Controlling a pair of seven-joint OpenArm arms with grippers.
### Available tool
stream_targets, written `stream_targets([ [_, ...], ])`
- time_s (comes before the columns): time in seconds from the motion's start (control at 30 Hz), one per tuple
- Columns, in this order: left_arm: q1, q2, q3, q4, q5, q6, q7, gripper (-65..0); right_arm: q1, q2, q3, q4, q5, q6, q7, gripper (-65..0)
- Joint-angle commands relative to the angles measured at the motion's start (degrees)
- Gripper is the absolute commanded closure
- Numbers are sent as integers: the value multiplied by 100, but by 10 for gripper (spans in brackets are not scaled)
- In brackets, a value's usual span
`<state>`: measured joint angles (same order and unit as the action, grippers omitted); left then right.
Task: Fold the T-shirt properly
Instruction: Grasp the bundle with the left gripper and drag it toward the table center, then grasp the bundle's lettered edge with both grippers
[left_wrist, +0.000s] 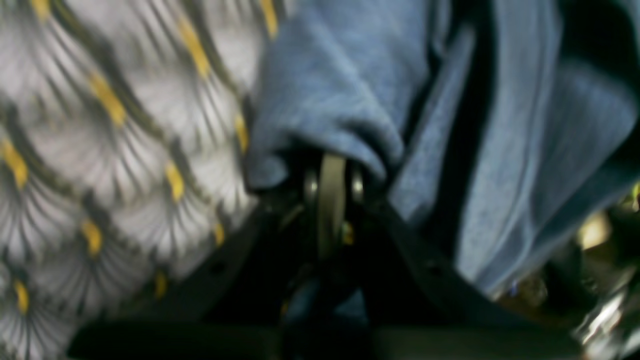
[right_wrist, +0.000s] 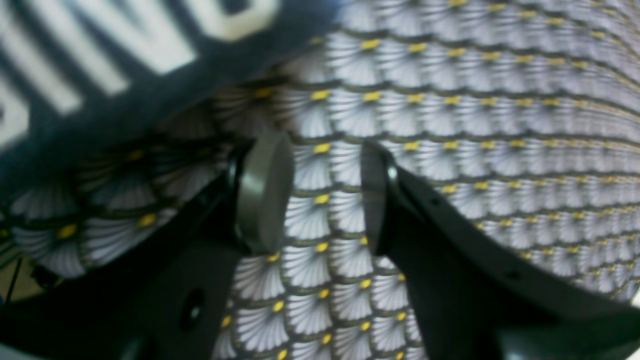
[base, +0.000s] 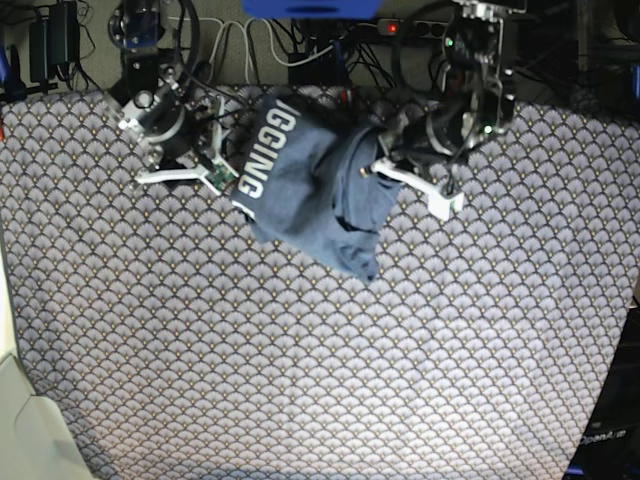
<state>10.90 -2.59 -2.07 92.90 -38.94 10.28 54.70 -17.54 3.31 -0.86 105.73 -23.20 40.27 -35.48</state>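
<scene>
The T-shirt (base: 310, 185) hung bunched and crumpled at the far end of the table, its slate-blue cloth gathered in folds rather than spread flat, with the white block lettering (base: 262, 150) showing on the side toward the right arm. The left pincer (left_wrist: 331, 172) was pressed together on a fold of the T-shirt: in the left wrist view its pads were all but buried, the blue cloth draping over and around them and falling away to one side in long creases, while the patterned tablecloth (left_wrist: 100, 165) lay off to the other side of the grip. In the base view that arm reached in from the right, and the bulk of the garment sagged below and beside its pincer. The right pincer (right_wrist: 325, 195) stood spread apart with nothing between its round grey pads (right_wrist: 262, 192); only the fan-patterned cloth with its yellow dots showed through the gap. The lettered edge of the T-shirt lay just beyond and to one side of that pincer, near it but apart, not touching either pad. Cables and a power strip (base: 415, 30) lay behind both arms.
</scene>
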Motion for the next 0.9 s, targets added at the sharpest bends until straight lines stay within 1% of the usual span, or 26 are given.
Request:
stream_targets([
  [0.0, -206, 79, 9, -29, -119, -57, -24, -2, 27, -10, 12, 121, 39, -27, 98, -263],
  [0.07, -496, 123, 9, -354, -119, -57, -103, -2, -35, -10, 12, 139, 39, -27, 98, -263],
  [0.23, -1279, 378, 61, -1391, -119, -57, -1052, -2, -70, -1, 12, 148, 48, -27, 98, -263],
  [0.33, -1709, 501, 61, -2016, -163, -92, -1404, -2, -79, 7, 20, 148, 30, -27, 98, -263],
  [0.47, -2175, 668, 61, -2385, -172, -101, -1773, -2, -53, 25, 56, 139, 30, -27, 98, -263],
  [0.57, -2377, 756, 61, -2332, -172, -110, -1826, -2, 9, 25, 56, 139, 30, -27, 98, -263],
  [0.8, -2747, 747, 61, -2271, -119, -110, -1861, -2, 317, -10, 20, 86, 56, -27, 98, -266],
  [0.87, -2729, 712, 53, -2200, -181, -110, -1843, -2, 396, -125, 12, 42, 56, -27, 98, -267],
])
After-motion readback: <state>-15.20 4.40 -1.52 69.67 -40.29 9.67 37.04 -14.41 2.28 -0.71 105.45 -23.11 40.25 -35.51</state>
